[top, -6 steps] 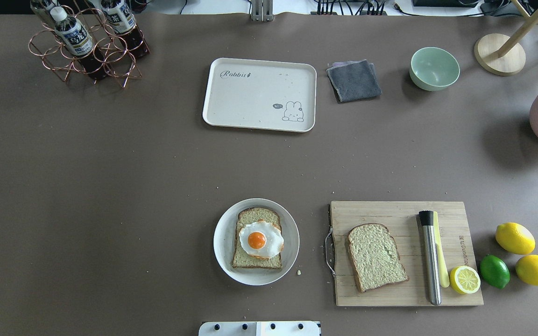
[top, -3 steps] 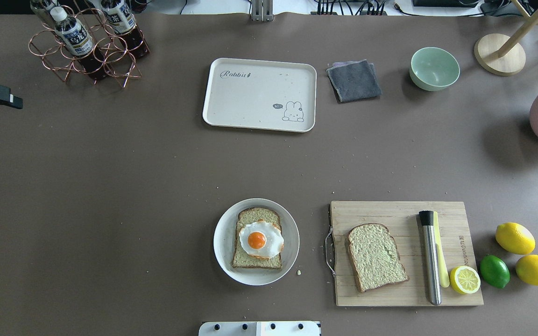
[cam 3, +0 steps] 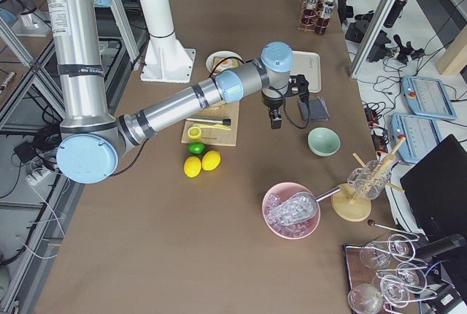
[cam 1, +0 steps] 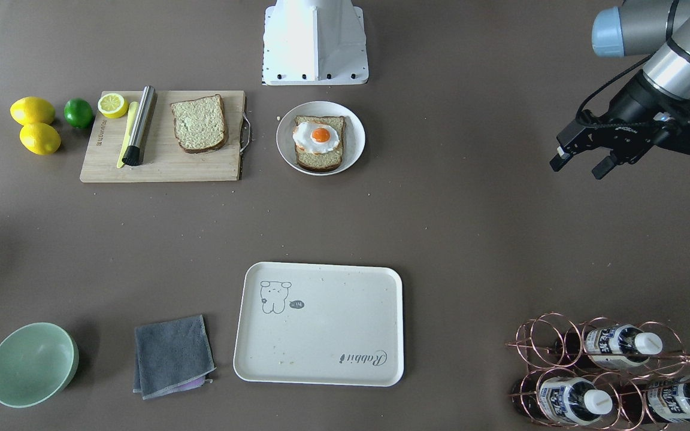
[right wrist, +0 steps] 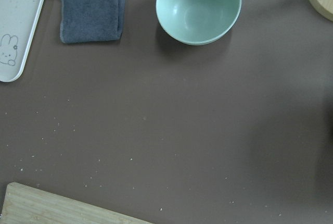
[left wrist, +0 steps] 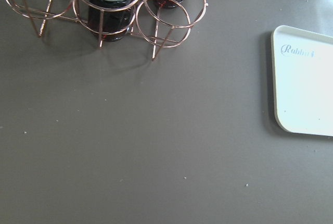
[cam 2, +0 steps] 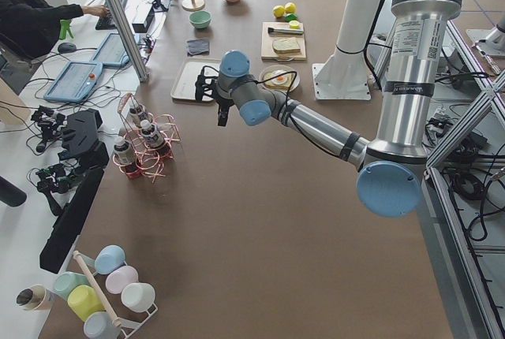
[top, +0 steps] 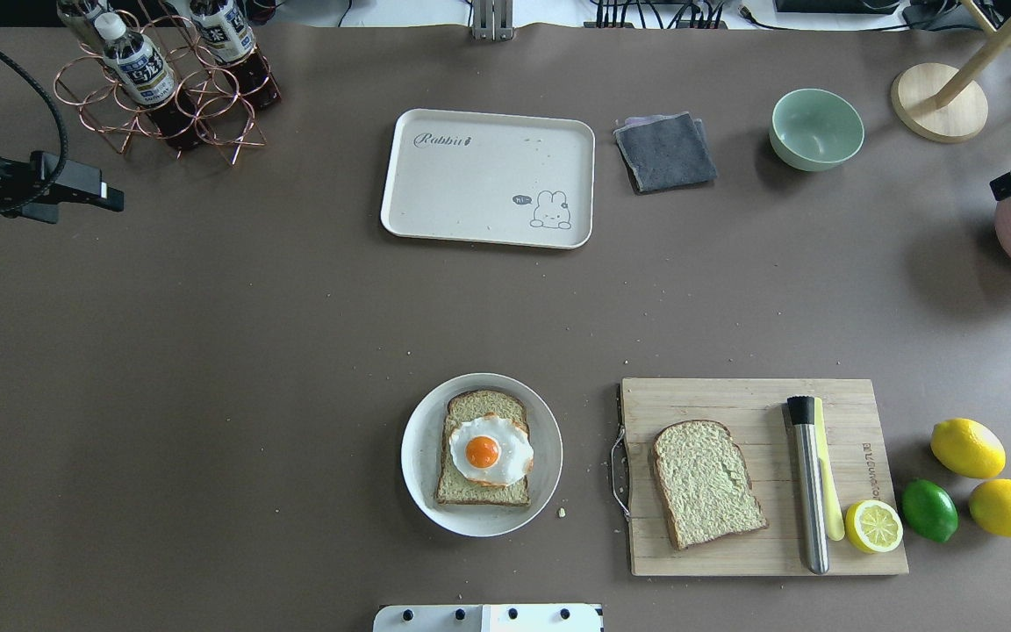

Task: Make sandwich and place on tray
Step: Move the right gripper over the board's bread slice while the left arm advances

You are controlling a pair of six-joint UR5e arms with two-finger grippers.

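Obs: left gripper (cam 1: 578,166) has fingers wide apart, nothing held, above bare table (top: 207,351). Nearest task item is the tray (top: 488,180), off to its right, well apart. Farther right and back toward the base, the egg-topped slice (top: 483,452) sits on a plate (top: 418,474). Farthest right, the bare slice (top: 706,483) lies on the cutting board (top: 734,399). Right gripper (cam 3: 274,120) has fingers wide apart; the bare slice lies to its left, toward the base.
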